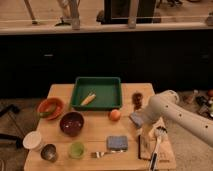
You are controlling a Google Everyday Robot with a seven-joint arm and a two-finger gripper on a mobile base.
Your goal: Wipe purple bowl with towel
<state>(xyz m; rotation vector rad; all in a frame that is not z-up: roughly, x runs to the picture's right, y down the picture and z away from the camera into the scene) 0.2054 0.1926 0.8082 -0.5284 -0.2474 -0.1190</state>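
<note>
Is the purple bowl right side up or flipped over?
Right side up: the purple bowl shows its open mouth and dark inside. The gripper is apart from it, over the right end of the table.

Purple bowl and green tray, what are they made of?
Purple bowl: probably smooth plastic or glazed ceramic, faint shine on its rim. Green tray: likely matte plastic, one even colour, moulded walls. The claw hangs near the table's right edge.
</note>
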